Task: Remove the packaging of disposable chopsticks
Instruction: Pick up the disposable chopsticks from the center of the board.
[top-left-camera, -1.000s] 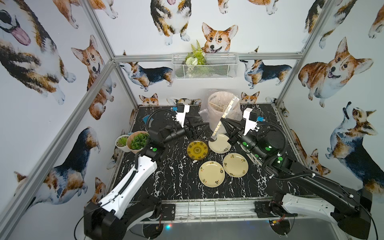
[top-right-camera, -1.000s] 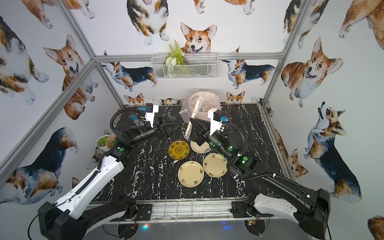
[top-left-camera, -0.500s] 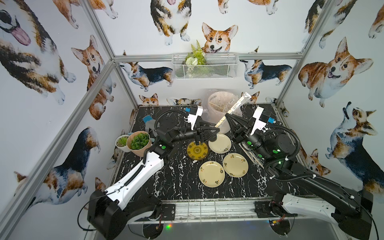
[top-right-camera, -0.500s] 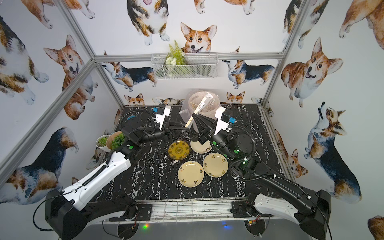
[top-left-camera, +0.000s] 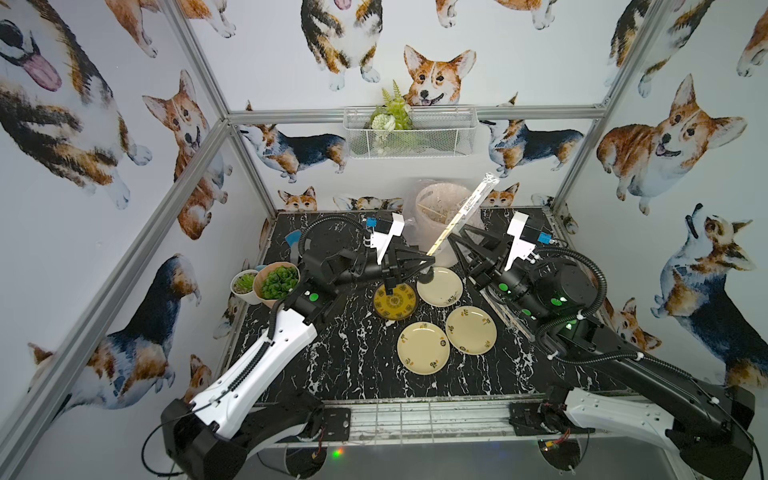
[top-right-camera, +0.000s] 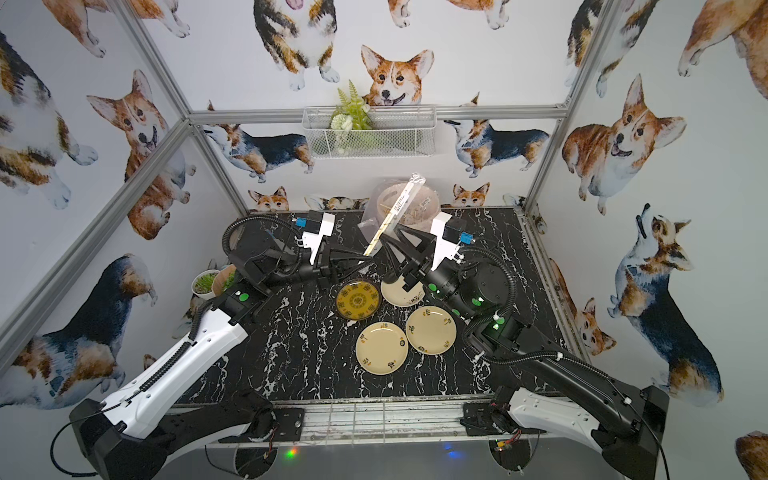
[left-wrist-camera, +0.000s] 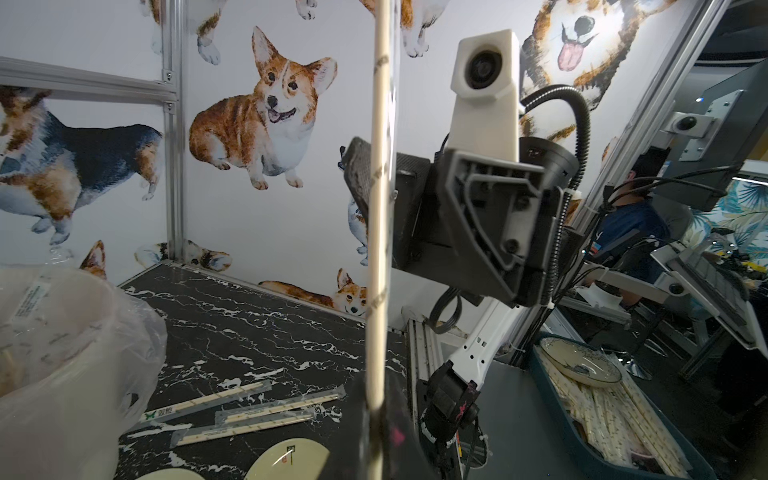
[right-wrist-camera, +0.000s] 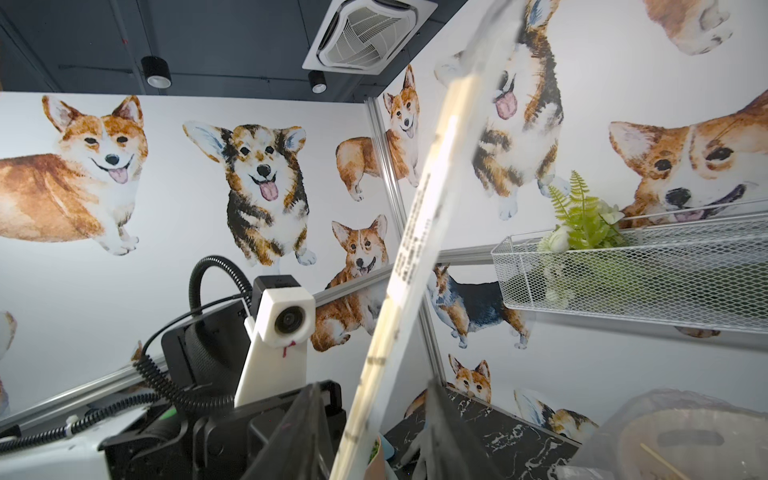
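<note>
One chopstick pair (top-left-camera: 440, 241) is clamped at its near end in the left gripper (top-left-camera: 430, 260); its sleeve (top-left-camera: 478, 195), slanting up far-right, is straddled by the right gripper (right-wrist-camera: 374, 384), jaws parted.

A long, pale wooden chopstick pair (left-wrist-camera: 379, 208) in a clear plastic sleeve (left-wrist-camera: 381, 299) slants up toward the far right. A white camera (left-wrist-camera: 484, 83) is behind it. Three more wrapped pairs (left-wrist-camera: 274, 409) lie flat on the black marble table (left-wrist-camera: 257, 328).

packaging (top-left-camera: 482, 189): glossy clear plastic | chopsticks (top-left-camera: 442, 237): pale matt wood | table (top-left-camera: 353, 353): glossy black marble-look
</note>
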